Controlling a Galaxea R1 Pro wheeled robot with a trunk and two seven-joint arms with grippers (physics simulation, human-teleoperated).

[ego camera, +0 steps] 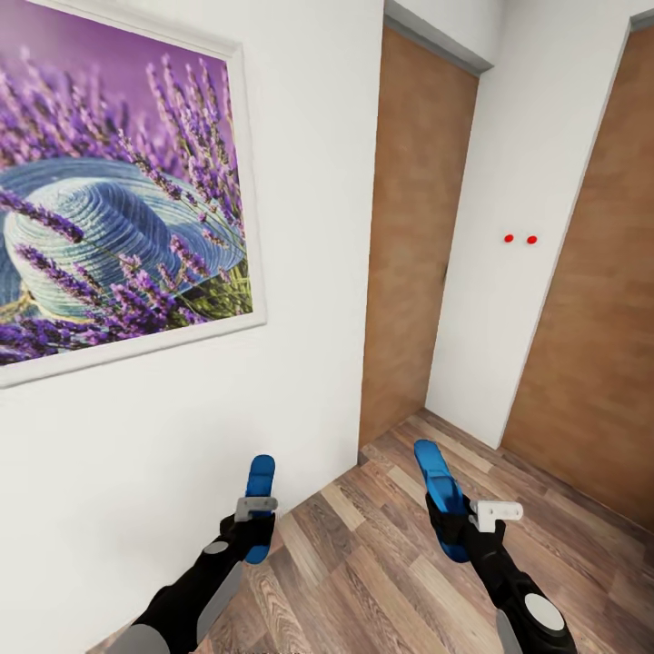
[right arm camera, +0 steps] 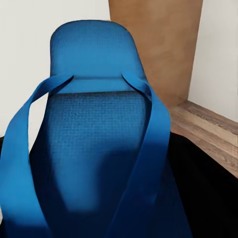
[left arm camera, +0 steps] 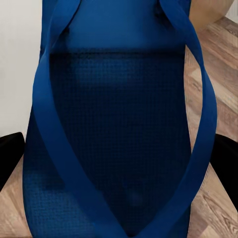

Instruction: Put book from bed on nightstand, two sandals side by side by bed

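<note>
Both end effectors are closed on blue sandals and raised in front of the robot. Seen from the head camera, the left end effector (ego camera: pixel 257 522) grips one sandal (ego camera: pixel 261 509) near the white wall, with the sandal pointing up and away. The right end effector (ego camera: pixel 460 527) grips the other sandal (ego camera: pixel 442 495), which tilts slightly to the left and is held above the wood-plank floor (ego camera: pixel 381 554).

From the left wrist camera, the left sandal (left arm camera: pixel 119 134) appears very close, its dark blue sole crossed by two thin straps. From the right wrist camera, the right sandal (right arm camera: pixel 94 148) shows its rounded end and both straps.

A framed picture (ego camera: pixel 118 191) of lavender and a blue straw hat hangs on the wall at left. Brown wooden doors (ego camera: pixel 413 236) stand ahead, separated by a white wall section bearing two small red dots (ego camera: pixel 520 239).
</note>
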